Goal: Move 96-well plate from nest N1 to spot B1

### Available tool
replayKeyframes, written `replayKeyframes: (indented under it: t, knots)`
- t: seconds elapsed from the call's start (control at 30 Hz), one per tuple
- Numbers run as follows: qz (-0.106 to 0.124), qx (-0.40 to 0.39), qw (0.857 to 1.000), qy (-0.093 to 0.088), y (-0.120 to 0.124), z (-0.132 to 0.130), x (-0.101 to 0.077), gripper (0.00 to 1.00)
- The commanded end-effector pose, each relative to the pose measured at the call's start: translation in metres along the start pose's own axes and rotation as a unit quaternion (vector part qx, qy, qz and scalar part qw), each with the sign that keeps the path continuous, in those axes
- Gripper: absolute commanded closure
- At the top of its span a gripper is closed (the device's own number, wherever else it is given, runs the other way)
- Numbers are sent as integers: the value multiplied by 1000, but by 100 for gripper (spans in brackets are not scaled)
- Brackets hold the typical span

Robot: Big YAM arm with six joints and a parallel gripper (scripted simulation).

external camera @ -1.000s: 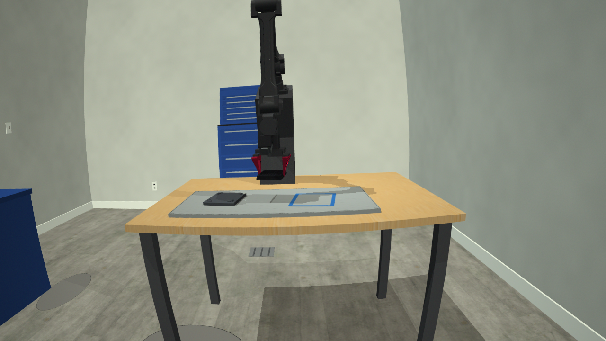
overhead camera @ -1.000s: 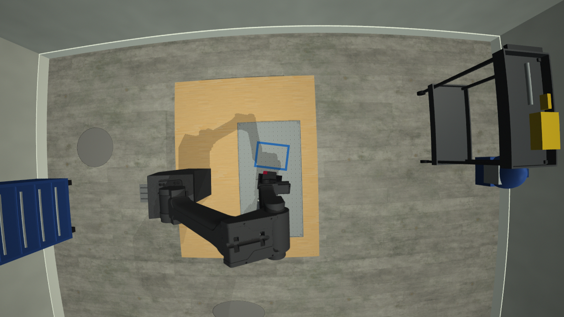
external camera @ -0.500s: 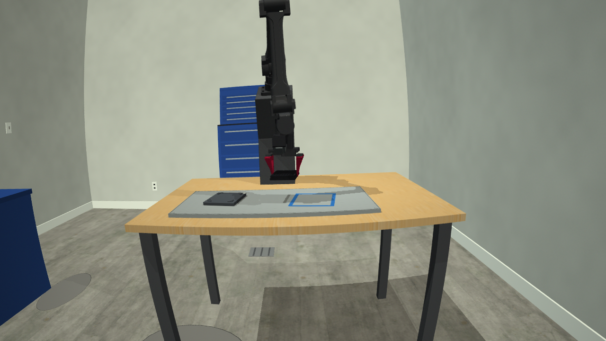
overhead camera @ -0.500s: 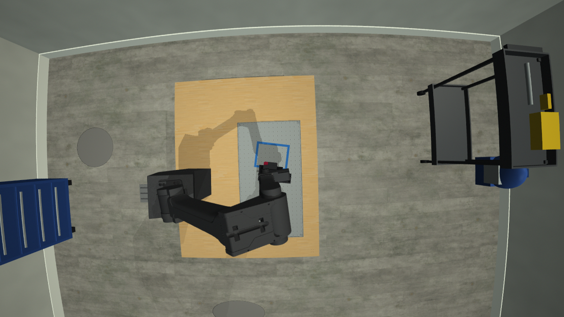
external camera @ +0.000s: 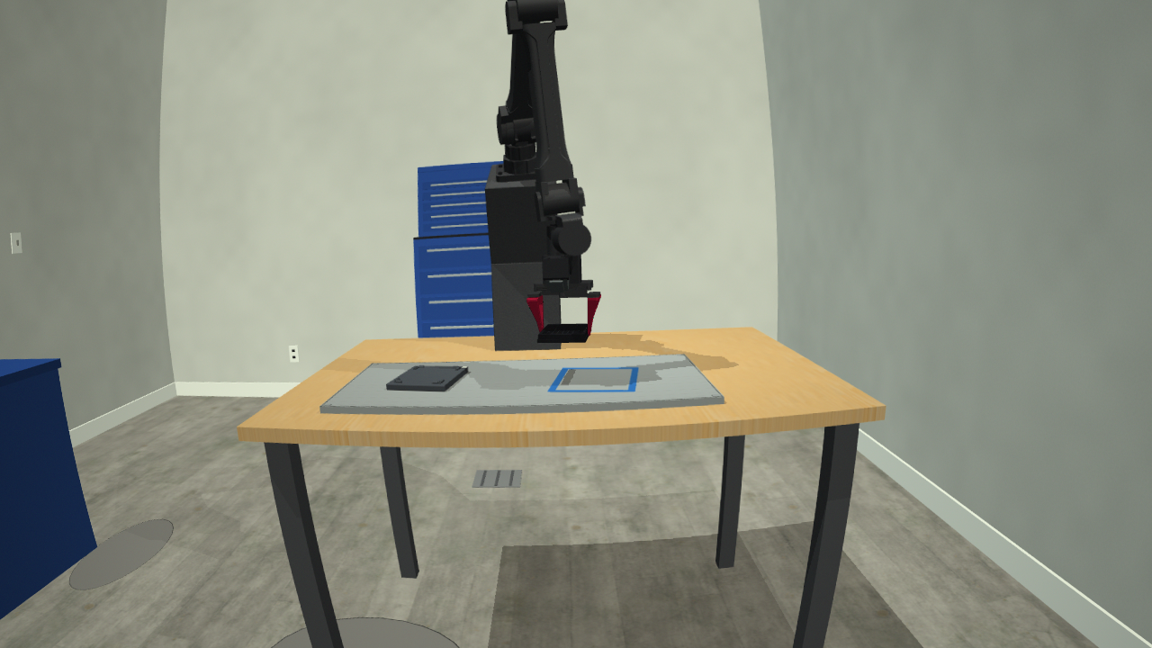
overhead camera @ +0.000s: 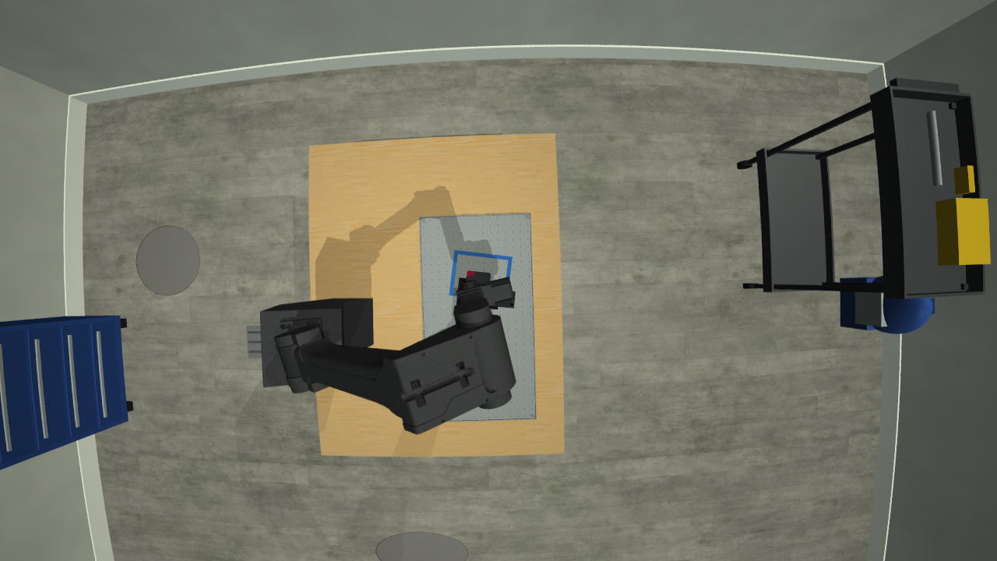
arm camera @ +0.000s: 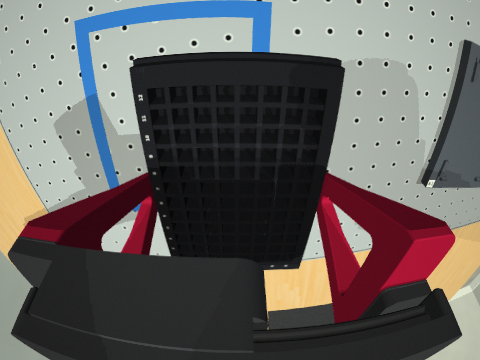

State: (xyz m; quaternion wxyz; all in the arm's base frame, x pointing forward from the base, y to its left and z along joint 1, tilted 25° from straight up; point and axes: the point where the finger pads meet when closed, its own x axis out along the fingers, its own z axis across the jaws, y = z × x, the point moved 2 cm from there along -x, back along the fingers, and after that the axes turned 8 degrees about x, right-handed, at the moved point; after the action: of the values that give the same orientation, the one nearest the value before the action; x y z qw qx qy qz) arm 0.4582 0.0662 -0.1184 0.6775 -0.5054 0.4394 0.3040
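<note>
1. gripping the black 96-well plate (arm camera: 234, 154) between the red fingers of the gripper (external camera: 563, 316), jaws standing wide across the plate's short width and closed against its long sides.
2. holding that plate in the air, well side up and roughly level, clear of the grey perforated deck (external camera: 515, 399) in the exterior view.
3. hanging over the blue taped outline b1 (external camera: 593, 390), with the plate sitting above the outline's left edge as seen from the exterior camera.
4. showing in the wrist view the plate's grid of wells, with the outline's blue tape (arm camera: 94, 100) running along the left and across the top behind it, the plate covering part of the outline's inside.
5. appearing in the top view as the gripper (overhead camera: 480, 282) overlapping the lower edge of the blue outline (overhead camera: 503, 259), most of the plate being hidden there under the wrist.
6. lying flat on the deck, well apart to the left in the exterior view, the dark plate nest n1 (external camera: 427, 377), carrying nothing; peeking in at the right edge of the wrist view (arm camera: 454, 120).
7. reaching from the black pedestal (external camera: 508, 265) at the back of the wooden table (external camera: 773, 402), the arm (external camera: 535, 104) bending down from high above toward the deck.
8. casting a shadow of arm and plate across the deck and into the outline.
</note>
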Motion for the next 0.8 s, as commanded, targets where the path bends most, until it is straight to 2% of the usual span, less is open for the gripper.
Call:
replayKeyframes:
  t: [0.0, 0.07, 0.2, 0.53, 0.6, 0.63, 0.77]
  knots:
    - [1, 9, 1000, -1, 1, 10, -1, 100]
    - [-6, 11, 1000, -4, -4, 14, -6, 100]
    - [5, 9, 1000, 1, 8, 25, 2, 100]
    - [-1, 9, 1000, -3, 11, 61, -1, 100]
    - [-1, 9, 1000, -3, 11, 61, -1, 100]
    - [-8, 22, 1000, -3, 1, 53, -4, 100]
    - [-8, 22, 1000, -3, 1, 52, -4, 100]
